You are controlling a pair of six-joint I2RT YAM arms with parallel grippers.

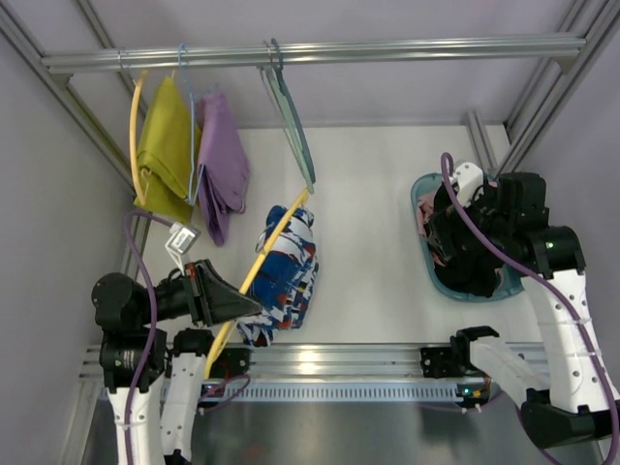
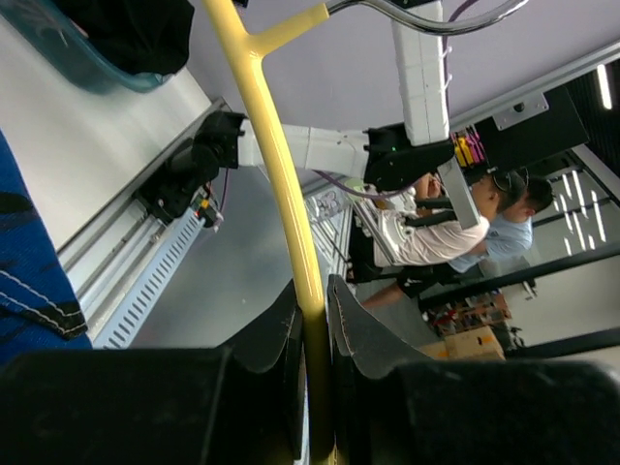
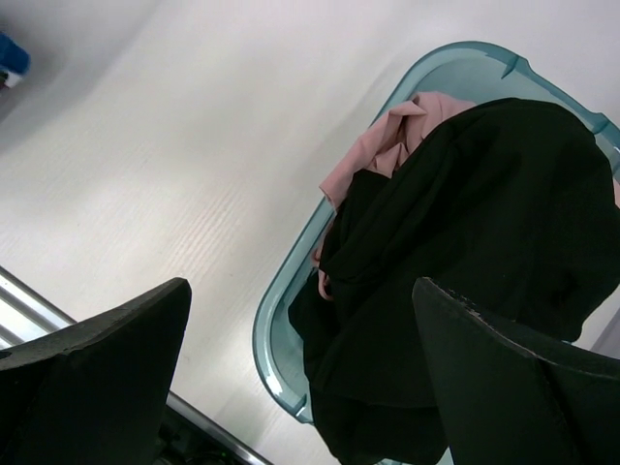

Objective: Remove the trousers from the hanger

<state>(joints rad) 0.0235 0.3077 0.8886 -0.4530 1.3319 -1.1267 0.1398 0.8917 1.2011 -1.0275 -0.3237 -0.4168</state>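
Because the left gripper gripped only one thin arm of the hanger, the likeliest fault was judged to be rotation or slip of the smooth plastic between the pads; a pull on the cloth could twist the hanger out of the grasp. The trousers lay bunched under the hanger, just right of the left gripper and low over the table; a fold could probably catch on the hanger's far end, so that cloth and hanger would drag away together. The right gripper stood well apart from the trousers, over the teal basket; on the way across it could snag the black cloth or the pink cloth lying in that basket.

Finger state, left to right:
- Left fingers: drawn almost together, clamped on the yellow bar, which ran straight through the narrow gap; no cloth was pinched with it.
- Right fingers: spread wide apart; nothing was held or touched, and the basket showed between them.
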